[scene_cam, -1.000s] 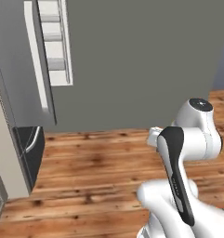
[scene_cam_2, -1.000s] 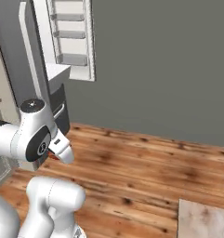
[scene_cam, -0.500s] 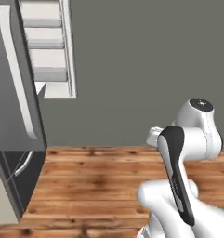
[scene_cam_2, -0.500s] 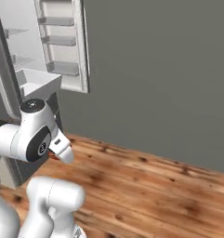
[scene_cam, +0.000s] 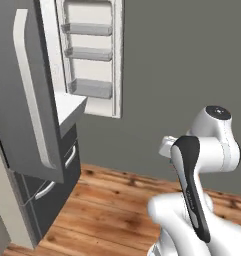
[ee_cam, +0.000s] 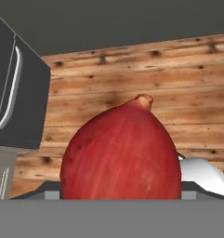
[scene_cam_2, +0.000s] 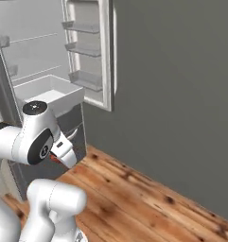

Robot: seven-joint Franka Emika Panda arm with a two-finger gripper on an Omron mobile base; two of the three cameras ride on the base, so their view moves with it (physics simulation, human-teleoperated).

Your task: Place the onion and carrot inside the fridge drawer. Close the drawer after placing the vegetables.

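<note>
standing at the left of both base views, the fridge [scene_cam_2: 39,56] has its door [scene_cam: 94,55] swung wide against a plain grey wall [scene_cam_2: 181,94]. the white door carries three small clear bins, one above the other. glass shelves cross the pale inside of the fridge in the right base view. below them the fridge drawer [scene_cam_2: 49,97] is pulled out, a wide shallow white bin that looks bare inside; in the left base view its front corner [scene_cam: 72,107] juts out from behind an open dark grey door with a long pale handle [scene_cam: 32,95]. dark grey lower drawer fronts with curved bar handles [scene_cam: 57,175] sit under the open bin. a wooden plank floor [scene_cam_2: 144,198] runs from the fridge to the wall.

the white arm [scene_cam: 207,150] is folded close to its base, well apart from the fridge. in the hand view a red onion [ee_cam: 121,151] sits right in front of the camera, its pointed tip up, over the floor and beside a dark drawer front. the gripper [ee_cam: 120,195] has its fingers spread wide around the onion's broad body, grasping it, with the tips hidden under the bulb. in the right base view a sliver of red [scene_cam_2: 55,159] shows at the hand, under the white wrist. the onion is outside the drawer, near the robot's base.
</note>
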